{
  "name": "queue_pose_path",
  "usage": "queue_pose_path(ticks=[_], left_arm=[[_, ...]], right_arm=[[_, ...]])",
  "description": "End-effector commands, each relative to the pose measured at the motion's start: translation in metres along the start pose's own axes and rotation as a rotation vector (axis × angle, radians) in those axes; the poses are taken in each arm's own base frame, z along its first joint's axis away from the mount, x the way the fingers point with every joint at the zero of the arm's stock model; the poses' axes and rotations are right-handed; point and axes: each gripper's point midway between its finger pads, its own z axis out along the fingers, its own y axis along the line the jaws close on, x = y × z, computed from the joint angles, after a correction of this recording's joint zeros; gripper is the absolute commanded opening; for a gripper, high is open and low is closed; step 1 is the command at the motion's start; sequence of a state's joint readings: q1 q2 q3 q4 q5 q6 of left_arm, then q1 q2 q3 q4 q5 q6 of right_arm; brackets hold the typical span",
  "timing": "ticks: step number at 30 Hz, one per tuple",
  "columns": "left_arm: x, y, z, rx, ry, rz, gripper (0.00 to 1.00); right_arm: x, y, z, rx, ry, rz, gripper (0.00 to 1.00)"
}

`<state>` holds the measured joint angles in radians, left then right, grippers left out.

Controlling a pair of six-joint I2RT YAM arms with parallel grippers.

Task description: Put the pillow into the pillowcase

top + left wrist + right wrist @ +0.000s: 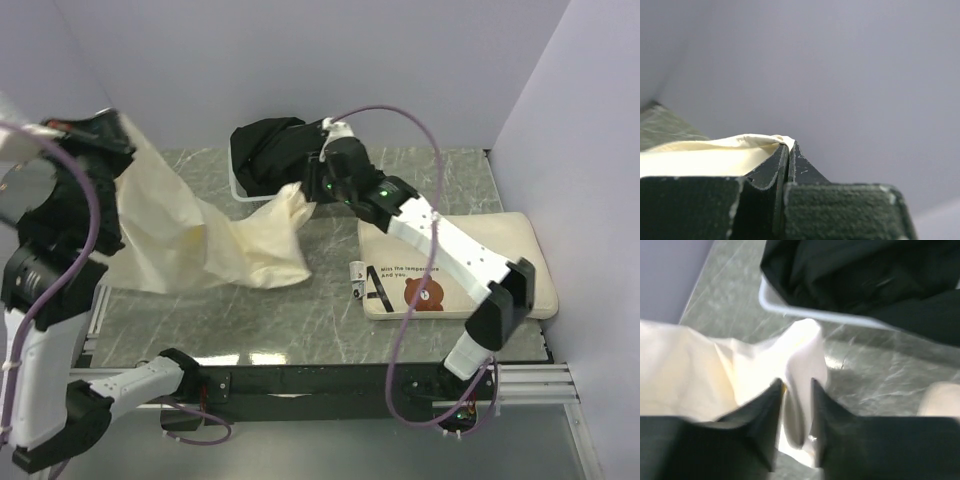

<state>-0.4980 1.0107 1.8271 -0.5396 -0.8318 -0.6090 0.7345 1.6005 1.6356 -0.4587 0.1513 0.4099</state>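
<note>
Left gripper (789,145) up high at 10 o'clock, fingers pressed together, pinching pillowcase (200,240) edge. Pillowcase hangs from there, sags down to middle of table (300,315). Right gripper (794,383) near 12 o'clock, fingers spread a little, pillowcase fold in gap. Pillow (520,235) flat at 4 o'clock, partly under right arm. Black cloth (270,150) in white tray (790,312) at 12 o'clock.

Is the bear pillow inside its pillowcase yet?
Not yet, it's out. The pillow lies bare on the table; the pillowcase hangs apart from it.
</note>
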Motion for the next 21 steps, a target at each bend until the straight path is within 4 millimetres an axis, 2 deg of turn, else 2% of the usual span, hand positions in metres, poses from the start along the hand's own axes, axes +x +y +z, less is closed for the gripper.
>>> queue_pose_path(ticks=[1, 2, 3, 4, 5, 6, 7, 8, 9, 10, 11, 12, 13, 14, 15, 16, 17, 18, 19, 20, 21], left_arm=[[0.075, -0.063, -0.004, 0.328, 0.292, 0.081, 0.01], [0.121, -0.066, -0.007, 0.384, 0.421, 0.096, 0.01], [0.141, -0.071, -0.01, 0.421, 0.473, 0.075, 0.01], [0.166, -0.075, -0.02, 0.464, 0.541, 0.06, 0.01], [0.216, -0.059, -0.028, 0.442, 0.635, 0.073, 0.01], [0.233, -0.065, -0.035, 0.468, 0.643, 0.051, 0.01], [0.266, -0.075, -0.064, 0.523, 0.717, 0.052, 0.01], [0.31, -0.058, -0.082, 0.503, 0.799, 0.086, 0.01], [0.332, -0.056, -0.098, 0.513, 0.85, 0.087, 0.01], [0.357, -0.064, -0.123, 0.555, 0.912, 0.07, 0.01], [0.387, -0.047, -0.144, 0.535, 0.981, 0.078, 0.01], [0.401, -0.045, -0.159, 0.547, 1.008, 0.069, 0.04], [0.415, -0.051, -0.185, 0.581, 1.052, 0.036, 0.12], [0.433, -0.036, -0.199, 0.574, 1.088, 0.051, 0.2], [0.439, -0.031, -0.209, 0.579, 1.111, 0.048, 0.3], [0.441, -0.029, -0.216, 0.568, 1.125, 0.028, 0.39], [0.447, -0.014, -0.215, 0.519, 1.126, 0.05, 0.53], [0.443, -0.009, -0.212, 0.489, 1.112, 0.04, 0.62], [0.428, -0.006, -0.196, 0.425, 1.037, 0.005, 0.68], [0.426, 0.014, -0.19, 0.345, 1.02, 0.05, 0.75], [0.419, 0.025, -0.182, 0.284, 0.988, 0.063, 0.82]], right_arm=[[-0.017, 0.006, 0.0, -0.046, -0.02, -0.038, 0.52], [-0.021, 0.004, -0.002, -0.041, -0.043, -0.031, 0.66], [-0.012, -0.005, -0.003, -0.015, -0.035, -0.029, 0.72], [-0.023, -0.012, -0.016, 0.015, -0.079, -0.013, 0.77], [-0.026, -0.025, -0.021, 0.048, -0.088, 0.008, 0.83], [-0.019, -0.038, -0.024, 0.083, -0.077, 0.024, 0.84], [-0.025, -0.046, -0.037, 0.101, -0.099, 0.066, 0.85], [-0.027, -0.066, -0.042, 0.143, -0.111, 0.101, 0.86], [-0.01, -0.081, -0.041, 0.167, -0.082, 0.115, 0.86], [-0.014, -0.087, -0.056, 0.166, -0.116, 0.151, 0.86], [-0.012, -0.094, -0.061, 0.169, -0.134, 0.171, 0.87], [0.011, -0.112, -0.06, 0.205, -0.104, 0.189, 0.87], [0.01, -0.11, -0.075, 0.182, -0.14, 0.211, 0.87], [0.013, -0.112, -0.078, 0.172, -0.159, 0.225, 0.87], [0.039, -0.12, -0.075, 0.184, -0.124, 0.23, 0.87], [0.039, -0.118, -0.084, 0.162, -0.147, 0.241, 0.88], [0.044, -0.119, -0.084, 0.159, -0.152, 0.248, 0.88], [0.06, -0.123, -0.082, 0.161, -0.125, 0.247, 0.88], [0.065, -0.118, -0.082, 0.139, -0.116, 0.237, 0.88], [0.068, -0.113, -0.079, 0.116, -0.116, 0.23, 0.88], [0.075, -0.108, -0.076, 0.101, -0.102, 0.216, 0.88]])
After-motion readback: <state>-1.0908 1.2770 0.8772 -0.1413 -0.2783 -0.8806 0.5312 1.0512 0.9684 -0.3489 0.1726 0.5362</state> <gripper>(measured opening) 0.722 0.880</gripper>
